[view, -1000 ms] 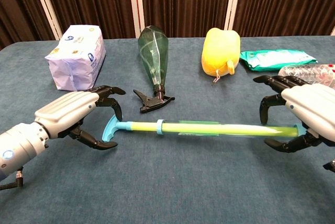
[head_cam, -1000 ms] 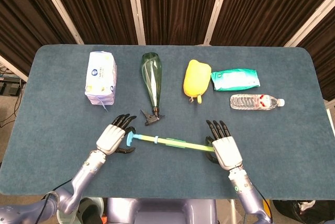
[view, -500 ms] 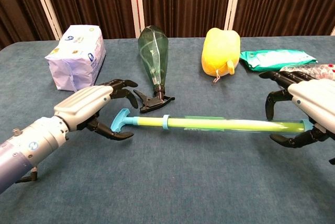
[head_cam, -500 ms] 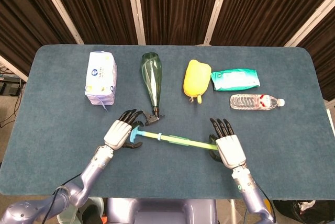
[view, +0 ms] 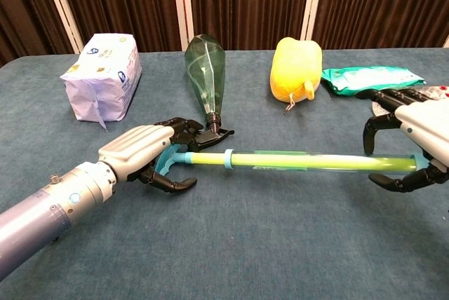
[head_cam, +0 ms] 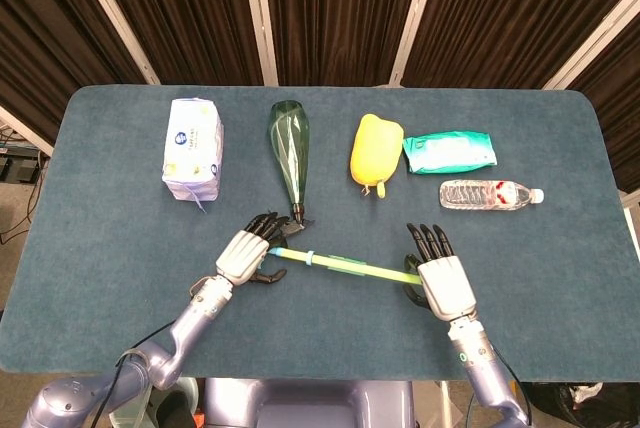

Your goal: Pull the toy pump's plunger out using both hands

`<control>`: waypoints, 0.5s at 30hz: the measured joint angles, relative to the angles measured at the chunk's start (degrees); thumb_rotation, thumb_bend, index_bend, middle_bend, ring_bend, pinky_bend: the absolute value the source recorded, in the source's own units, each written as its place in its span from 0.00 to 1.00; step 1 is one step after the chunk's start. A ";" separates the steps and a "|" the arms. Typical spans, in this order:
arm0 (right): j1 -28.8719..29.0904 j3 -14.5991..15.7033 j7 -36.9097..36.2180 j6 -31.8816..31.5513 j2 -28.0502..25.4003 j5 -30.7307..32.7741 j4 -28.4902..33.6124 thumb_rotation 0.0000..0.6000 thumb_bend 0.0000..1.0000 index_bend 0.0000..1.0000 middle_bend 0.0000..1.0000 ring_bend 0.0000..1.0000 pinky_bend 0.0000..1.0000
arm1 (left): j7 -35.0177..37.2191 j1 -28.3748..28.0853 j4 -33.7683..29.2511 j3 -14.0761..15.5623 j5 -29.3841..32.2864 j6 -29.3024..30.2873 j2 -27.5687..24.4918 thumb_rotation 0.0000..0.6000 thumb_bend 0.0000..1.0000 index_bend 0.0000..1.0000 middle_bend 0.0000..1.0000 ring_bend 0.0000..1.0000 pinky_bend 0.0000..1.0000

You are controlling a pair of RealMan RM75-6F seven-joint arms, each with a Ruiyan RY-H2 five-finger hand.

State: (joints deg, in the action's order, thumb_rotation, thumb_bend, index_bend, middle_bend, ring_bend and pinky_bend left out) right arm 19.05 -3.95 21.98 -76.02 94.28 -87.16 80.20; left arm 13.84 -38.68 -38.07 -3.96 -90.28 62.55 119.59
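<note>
- Head view: the toy pump (head_cam: 345,267) is held slantwise just above the blue felt-like counter (head_cam: 100,248), near the front edge and between the two arms.
- Head view: the left robot hand (head_cam: 245,255) is at the pump's blue T-handle, fingers still open around it; the right robot hand (head_cam: 444,283) covers the far end of the tube, its fingers extended over it, and from above I cannot tell how firmly it grips.
- Head view: along the back of the counter sit a soft white tissue pack (head_cam: 193,148), a green spray bottle (head_cam: 290,158) lying on its side with its black trigger close to the left robot hand, a rounded yellow bag (head_cam: 375,153), a green wipes packet (head_cam: 449,151) and a clear water bottle (head_cam: 490,194).
- Chest view: the pump is a slim translucent yellow-green tube with a blue collar (view: 229,159); a short length of thinner rod runs from the collar to the handle at the left robot hand.
- Chest view: the right robot hand grasps the tube's end between dark curved fingers (view: 373,134) above and a thumb below.
- Judgement: only the right grip looks established and the plunger seems only slightly drawn; most of the pull, with the robot hands moving apart along the tube's axis, is left to do.
</note>
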 measured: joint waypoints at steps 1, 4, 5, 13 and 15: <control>-0.02 -0.07 0.00 -0.19 -0.11 -0.05 0.06 1.00 0.37 0.71 0.08 0.00 0.07 | 0.09 0.04 -0.07 0.01 0.04 0.13 -0.04 1.00 0.46 0.61 0.10 0.01 0.10; 0.00 -0.37 -0.07 -0.44 -0.37 -0.02 0.25 1.00 0.37 0.72 0.09 0.00 0.08 | 0.27 0.23 -0.33 0.04 0.02 1.16 -0.29 1.00 0.49 0.68 0.12 0.01 0.10; 0.01 -0.47 -0.11 -0.56 -0.43 -0.03 0.30 1.00 0.37 0.73 0.10 0.00 0.09 | 0.35 0.29 -0.42 0.05 -0.02 1.59 -0.37 1.00 0.50 0.69 0.13 0.01 0.10; -0.01 -1.45 -0.94 -1.89 -1.11 -0.12 0.23 1.00 0.42 0.79 0.13 0.03 0.11 | 0.65 1.13 -3.15 0.27 -0.54 5.13 -2.61 1.00 0.51 0.69 0.13 0.01 0.10; -0.07 -1.66 -1.30 -2.11 -1.24 0.06 0.13 1.00 0.43 0.80 0.14 0.03 0.11 | 0.31 1.34 -4.69 0.30 -0.60 5.75 -3.80 1.00 0.52 0.69 0.13 0.01 0.10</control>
State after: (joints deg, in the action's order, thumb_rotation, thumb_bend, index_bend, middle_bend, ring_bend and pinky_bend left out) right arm 18.98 -5.61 20.69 -78.12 93.03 -87.10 80.33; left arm 14.15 -37.34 -42.76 -3.66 -90.87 68.30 115.79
